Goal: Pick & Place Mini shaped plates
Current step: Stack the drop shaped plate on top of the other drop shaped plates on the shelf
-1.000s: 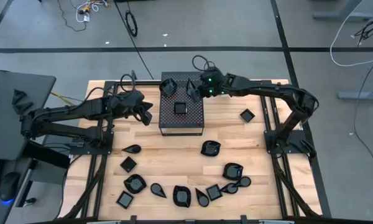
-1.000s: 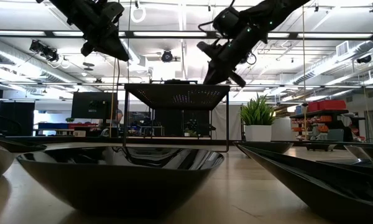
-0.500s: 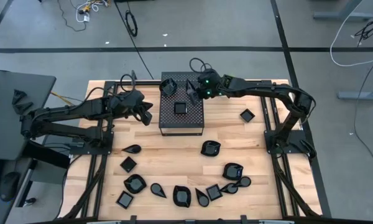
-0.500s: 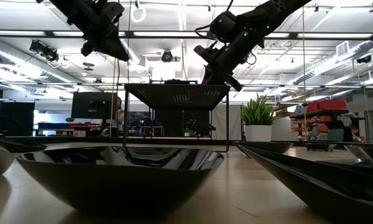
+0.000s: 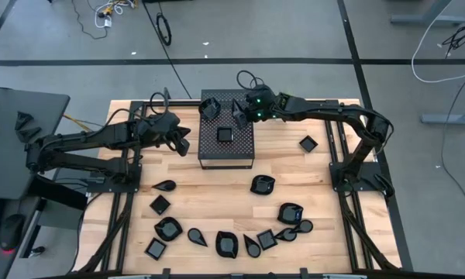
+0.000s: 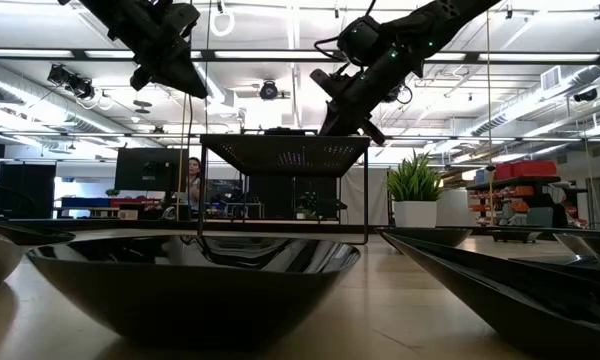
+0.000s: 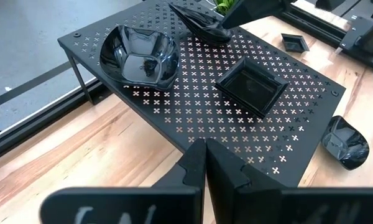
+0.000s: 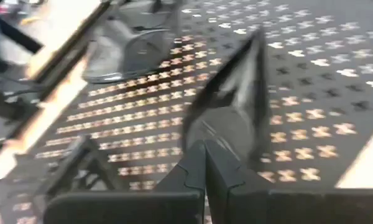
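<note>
The black perforated box (image 5: pixel 225 141) stands mid-table. On its top rest a rounded mini plate (image 7: pixel 138 55) and a square one (image 7: pixel 252 84). My right gripper (image 5: pixel 242 114) is over the box's far right corner, shut with nothing in it just over a teardrop mini plate (image 7: pixel 198 26), which also shows in the right wrist view (image 8: pixel 231 115). My left gripper (image 5: pixel 184 146) is shut with nothing in it and hangs in the air beside the box's left side. Several more mini plates (image 5: pixel 226 244) lie in an arc near the table's front edge. My right gripper has its two closed fingers at the teardrop plate's wide end (image 8: pixel 214 138). It comes slanting down from the table's right. The plate reaches out ahead of the fingers, its point (image 7: pixel 175 8) away from them, at the box top. Whether it touches the top I cannot tell.
Single plates lie right of the box (image 5: pixel 307 143) and in front of it (image 5: pixel 261 184). Large in the low view's foreground stand two plates (image 6: pixel 195 280) (image 6: pixel 510 285). A potted plant (image 6: pixel 415 195) shows behind the table. Black frame rails (image 5: pixel 337 147) run along both table sides.
My right gripper has shifted a little toward the table's left over the box, still shut with nothing in it.
</note>
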Action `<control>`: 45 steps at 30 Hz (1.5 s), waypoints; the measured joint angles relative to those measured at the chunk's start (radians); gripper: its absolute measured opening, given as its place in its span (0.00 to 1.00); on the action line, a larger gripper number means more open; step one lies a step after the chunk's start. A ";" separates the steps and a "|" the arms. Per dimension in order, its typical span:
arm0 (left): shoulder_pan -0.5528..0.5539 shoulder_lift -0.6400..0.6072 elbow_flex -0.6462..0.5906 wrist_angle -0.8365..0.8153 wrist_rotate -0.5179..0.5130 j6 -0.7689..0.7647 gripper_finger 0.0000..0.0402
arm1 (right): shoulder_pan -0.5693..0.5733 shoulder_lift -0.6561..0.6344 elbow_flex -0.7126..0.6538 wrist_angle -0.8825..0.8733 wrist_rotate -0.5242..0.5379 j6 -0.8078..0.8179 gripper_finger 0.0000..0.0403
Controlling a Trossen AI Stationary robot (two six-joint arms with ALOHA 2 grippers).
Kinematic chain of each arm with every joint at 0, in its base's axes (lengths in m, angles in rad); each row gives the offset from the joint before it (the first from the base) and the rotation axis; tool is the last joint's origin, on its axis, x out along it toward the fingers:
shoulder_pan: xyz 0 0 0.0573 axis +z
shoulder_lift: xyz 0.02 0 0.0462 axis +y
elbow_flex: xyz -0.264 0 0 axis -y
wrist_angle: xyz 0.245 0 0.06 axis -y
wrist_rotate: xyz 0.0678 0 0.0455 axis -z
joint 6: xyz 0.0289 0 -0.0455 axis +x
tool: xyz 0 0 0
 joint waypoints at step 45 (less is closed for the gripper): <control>0.000 0.000 0.000 0.016 0.000 -0.009 0.04 | -0.002 0.035 0.000 0.059 0.004 0.052 0.01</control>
